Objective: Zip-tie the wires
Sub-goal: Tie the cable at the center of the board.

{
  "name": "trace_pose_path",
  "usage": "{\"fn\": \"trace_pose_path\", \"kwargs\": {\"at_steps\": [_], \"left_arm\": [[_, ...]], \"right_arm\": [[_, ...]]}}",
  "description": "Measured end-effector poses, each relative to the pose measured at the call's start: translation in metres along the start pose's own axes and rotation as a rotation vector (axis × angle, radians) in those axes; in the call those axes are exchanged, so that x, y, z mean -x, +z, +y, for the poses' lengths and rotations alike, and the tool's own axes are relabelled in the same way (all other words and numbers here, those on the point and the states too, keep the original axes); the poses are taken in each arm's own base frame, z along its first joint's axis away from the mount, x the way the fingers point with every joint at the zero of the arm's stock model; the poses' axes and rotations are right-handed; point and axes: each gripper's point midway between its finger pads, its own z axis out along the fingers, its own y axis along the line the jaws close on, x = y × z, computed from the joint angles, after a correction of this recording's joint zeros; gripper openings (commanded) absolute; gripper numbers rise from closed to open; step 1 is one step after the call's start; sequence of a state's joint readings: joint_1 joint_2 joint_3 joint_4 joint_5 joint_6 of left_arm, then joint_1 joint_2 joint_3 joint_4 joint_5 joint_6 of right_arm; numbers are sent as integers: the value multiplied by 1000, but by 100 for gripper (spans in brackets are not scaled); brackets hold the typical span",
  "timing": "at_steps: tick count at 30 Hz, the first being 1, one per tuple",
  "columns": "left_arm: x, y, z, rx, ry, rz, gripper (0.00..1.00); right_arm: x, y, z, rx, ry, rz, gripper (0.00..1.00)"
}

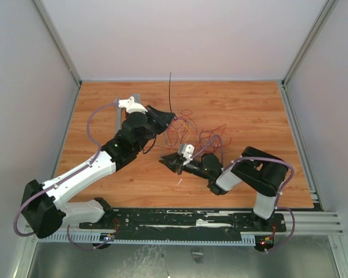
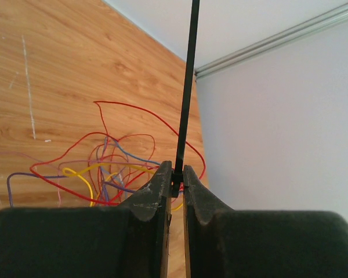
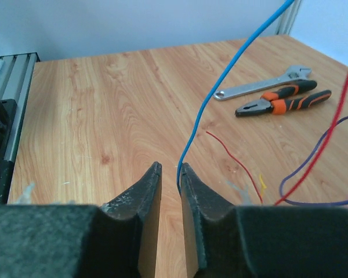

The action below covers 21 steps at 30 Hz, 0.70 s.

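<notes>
My left gripper (image 1: pixel 173 117) (image 2: pixel 177 175) is shut on the lower end of the zip tie (image 1: pixel 170 92) (image 2: pixel 186 98), a thin black strip standing straight up from the jaws. The wires (image 1: pixel 192 132) (image 2: pixel 107 165), a loose tangle of red, purple, yellow and blue strands, lie on the wooden table just beyond it. My right gripper (image 1: pixel 163 160) (image 3: pixel 170 171) sits low over the table in front of the tangle, its jaws a narrow gap apart. A blue wire (image 3: pixel 220 87) runs down into that gap along the right finger, not clamped. Red and purple strands (image 3: pixel 330 116) cross to its right.
Orange-handled pliers (image 3: pixel 284 101) and a silver adjustable wrench (image 3: pixel 261 86) lie side by side on the table beyond my right gripper. A short loose red strand (image 3: pixel 235 162) lies on the wood. A metal rail (image 1: pixel 220 223) runs along the near edge and walls enclose the table.
</notes>
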State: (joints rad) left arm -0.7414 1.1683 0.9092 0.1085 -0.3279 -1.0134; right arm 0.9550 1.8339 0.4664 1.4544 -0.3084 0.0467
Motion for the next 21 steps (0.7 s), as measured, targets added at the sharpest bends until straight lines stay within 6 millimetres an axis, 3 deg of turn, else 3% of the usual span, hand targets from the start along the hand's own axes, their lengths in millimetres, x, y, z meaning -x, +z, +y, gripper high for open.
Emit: {"fn": "trace_pose_path", "kwargs": {"at_steps": [2,6,13,21], "left_arm": [[1,0,2,7,16,-7,0],[2,1,8,27,48,-18,0],[9,2,19,69,89,-39,0],[14,3,24,81,105,-53,0]], "right_arm": [[9,-2,1,-2,2,-17,35],[17,-15,3,-10,4,-26,42],[30,-56,-4,-74,-8,-35,66],[101,-81,-23,-165,-103,-197,80]]}}
